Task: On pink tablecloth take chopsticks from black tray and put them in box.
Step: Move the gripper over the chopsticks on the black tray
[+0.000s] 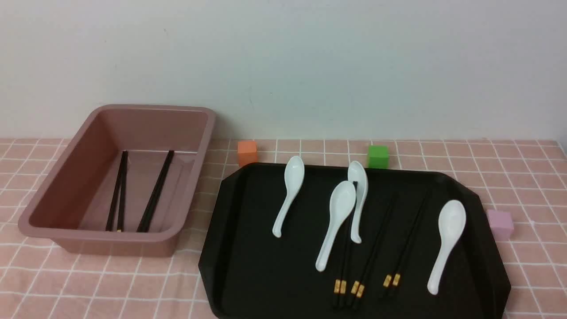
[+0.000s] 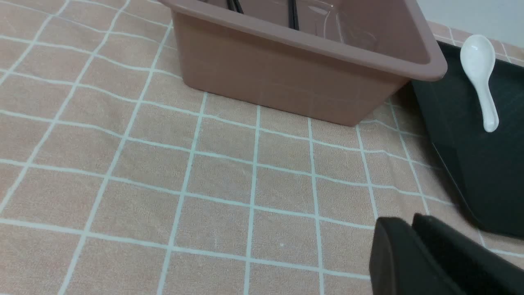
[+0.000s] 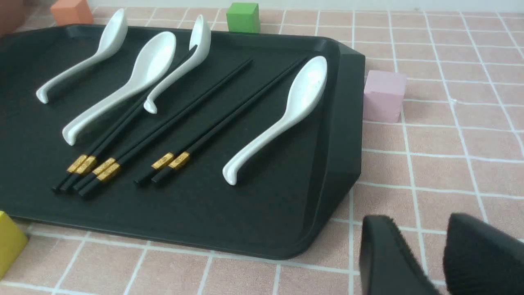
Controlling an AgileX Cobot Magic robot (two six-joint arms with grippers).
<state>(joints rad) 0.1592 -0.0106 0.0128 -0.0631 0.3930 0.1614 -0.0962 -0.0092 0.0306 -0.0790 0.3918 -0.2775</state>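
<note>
Right pincer (image 3: 423,219): parted, grasping nothing. Left pincer (image 2: 403,221): closed, unladen. Black tray (image 3: 254,229): three gold-banded chopstick pairs (image 3: 229,119), outstanding, one partly beneath white soup spoons (image 3: 153,61). Mauve bin (image 1: 188,177): four chopsticks (image 1: 155,192), deposited; task roughly midway.

In the front view, the black tray (image 1: 266,274) had its near edge cut off; spoons partly hid chopsticks (image 1: 346,252) on it.
</note>
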